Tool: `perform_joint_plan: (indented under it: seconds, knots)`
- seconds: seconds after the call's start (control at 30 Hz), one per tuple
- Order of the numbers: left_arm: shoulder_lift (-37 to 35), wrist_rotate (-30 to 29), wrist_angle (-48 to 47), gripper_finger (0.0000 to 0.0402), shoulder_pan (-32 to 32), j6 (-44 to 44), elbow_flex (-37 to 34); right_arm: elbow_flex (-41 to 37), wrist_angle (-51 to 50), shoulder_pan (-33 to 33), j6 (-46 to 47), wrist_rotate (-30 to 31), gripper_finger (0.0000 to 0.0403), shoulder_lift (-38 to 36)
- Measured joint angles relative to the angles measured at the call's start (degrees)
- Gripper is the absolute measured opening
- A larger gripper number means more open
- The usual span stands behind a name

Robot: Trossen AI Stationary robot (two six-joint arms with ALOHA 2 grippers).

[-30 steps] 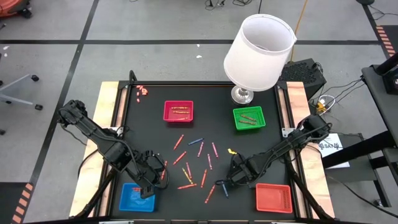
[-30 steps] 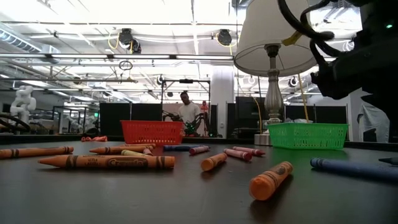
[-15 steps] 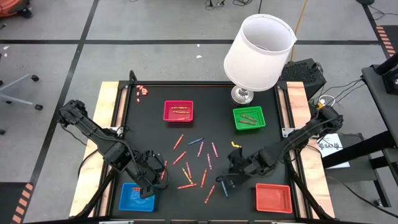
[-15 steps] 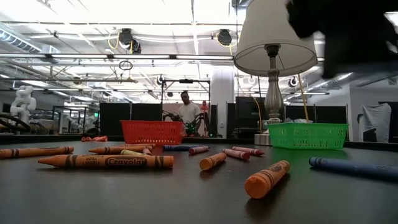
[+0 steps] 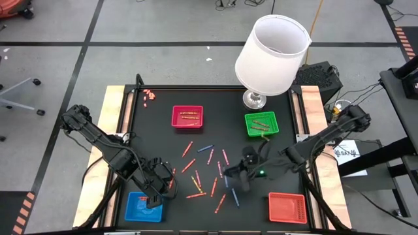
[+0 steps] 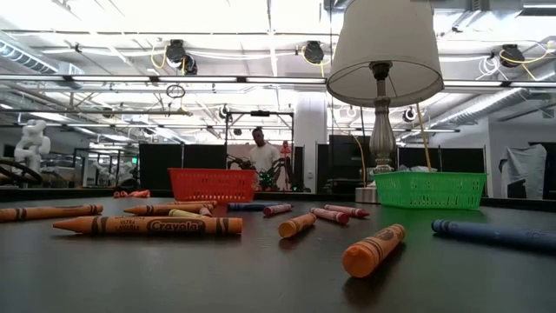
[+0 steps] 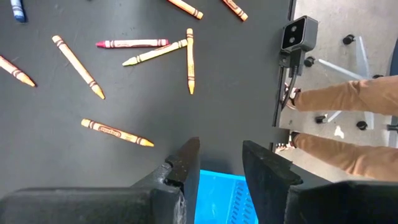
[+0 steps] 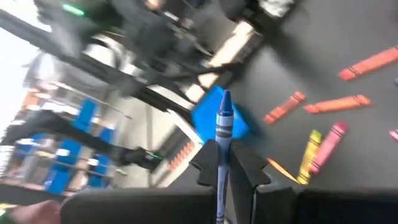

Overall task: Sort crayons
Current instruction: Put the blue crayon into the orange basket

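Note:
Several crayons (image 5: 206, 171), mostly red, orange and pink, lie loose on the middle of the black mat; the low view shows them (image 6: 148, 225) from the side. My right gripper (image 5: 230, 173) hangs above their right part, pointing toward the table's left, shut on a blue crayon (image 8: 223, 121). My left gripper (image 5: 154, 194) stands open over the far edge of the blue tray (image 7: 217, 196) at the near left, nothing between its fingers (image 7: 189, 155). A pink-red tray (image 5: 187, 108) and a green tray (image 5: 261, 115) at the far side each hold some crayons. My right gripper pinches the blue crayon between its two fingers (image 8: 208, 163). The crayon lies along the fingers, and its pointed end (image 8: 224, 98) sticks out past the fingertips. The fingers reach almost level toward the table's left. The crayon is lifted clear of the mat.
A table lamp with a white shade (image 5: 272, 52) stands at the far right, beside the green tray. A red tray (image 5: 287, 207) sits at the near right. A blue crayon (image 6: 495, 236) and an orange one (image 6: 373, 249) lie nearest the low camera. A person's legs (image 7: 348, 124) show beyond the table's edge.
My right gripper has risen from the mat and left the low view. It has tipped from pointing down to nearly level and swung toward the table's left, staying shut.

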Motion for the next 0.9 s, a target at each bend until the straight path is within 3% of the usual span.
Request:
perform_joint_plan:
  seconds: [0.57, 0.9]
  knots:
    - [-0.04, -0.15, 3.21, 0.0120, 1.82, -0.25, 0.00, 0.07, 5.63, 0.00, -20.32, 0.08, 0.0000, -12.51]
    - [-0.04, -0.26, 8.37, 0.0120, 4.69, -0.22, 0.00, 0.07, 5.12, 0.00, -40.96, -0.20, 0.0000, -19.62]
